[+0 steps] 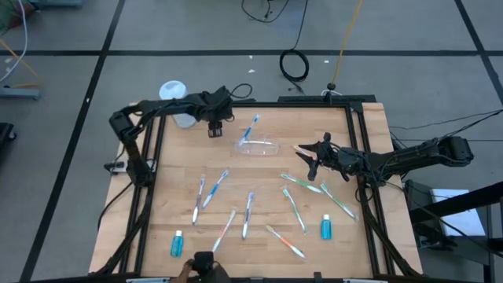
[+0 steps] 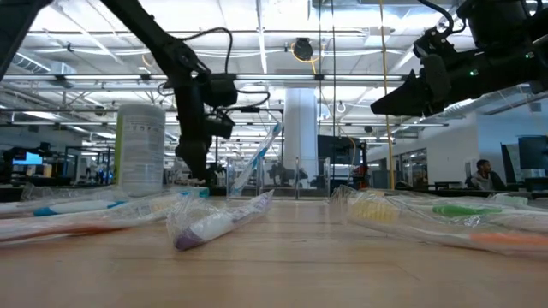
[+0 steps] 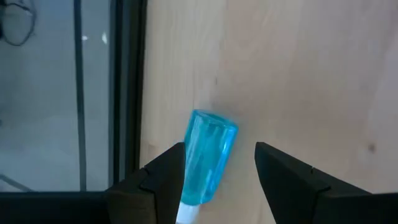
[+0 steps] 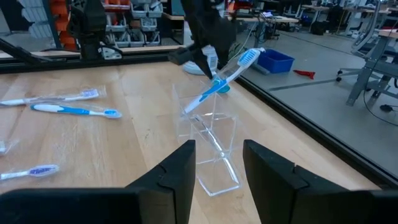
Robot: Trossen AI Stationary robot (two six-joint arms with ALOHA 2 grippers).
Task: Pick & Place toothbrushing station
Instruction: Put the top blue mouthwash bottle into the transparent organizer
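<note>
Toward 12 o'clock from the middle of the bench (image 1: 173, 169) lies the toothbrushing station (image 1: 259, 147), a clear holder that seems tipped on its side, with a blue toothbrush (image 1: 251, 126) poking out of it toward 1 o'clock. The left gripper (image 1: 214, 130) stands at the holder's 10 o'clock, jaws open above a small blue bottle without touching it. The right gripper (image 1: 310, 161) waits at the holder's 4 o'clock, fingers apart and empty, facing the holder

My judgement is that the blue bottle beside the holder is being picked up. The clear plastic looks light and will slide or roll at a nudge, so the left gripper should move straight down to the bottle, keeping both fingers off the brush, and close squarely on the bottle

Counted from above: one holder, one white canister (image 1: 174, 93) beyond the 11 o'clock corner, two small blue tubes (image 1: 177, 244) near the 6 o'clock edge, and about nine toothbrushes, eight of them loose
</note>
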